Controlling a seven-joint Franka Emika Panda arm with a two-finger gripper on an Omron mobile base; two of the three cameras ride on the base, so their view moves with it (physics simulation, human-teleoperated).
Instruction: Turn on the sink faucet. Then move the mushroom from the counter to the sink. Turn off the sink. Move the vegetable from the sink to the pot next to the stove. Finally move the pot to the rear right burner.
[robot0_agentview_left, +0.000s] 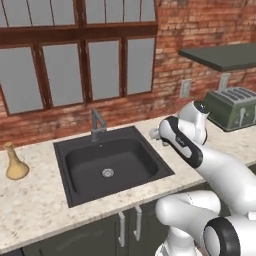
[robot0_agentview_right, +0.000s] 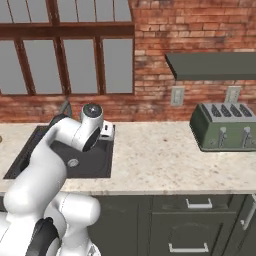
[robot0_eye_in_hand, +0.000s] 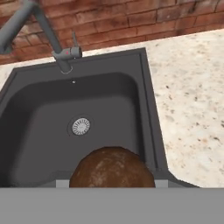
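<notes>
The mushroom (robot0_eye_in_hand: 112, 167), a round brown cap with no clear long axis or pointing direction, sat at the bottom of the hand view, right at the gripper (robot0_eye_in_hand: 112, 181), over the near right part of the sink (robot0_eye_in_hand: 148, 109). The fingers showed on both sides of the cap, so a grasp on it looked likely, though contact could not be seen. The arm (robot0_agentview_left: 200, 160) rose in front of the sink's right edge, bent at the elbow, with the hand tipped forward and down toward the basin. The basin held nothing but its drain (robot0_eye_in_hand: 80, 126) at the centre. The faucet (robot0_eye_in_hand: 41, 26) stood at the sink's back rim, spout angled left. A toaster (robot0_agentview_left: 231, 107) stood well right of the sink and a tan vase (robot0_agentview_left: 15, 162) to its left on the counter (robot0_agentview_left: 30, 210).
</notes>
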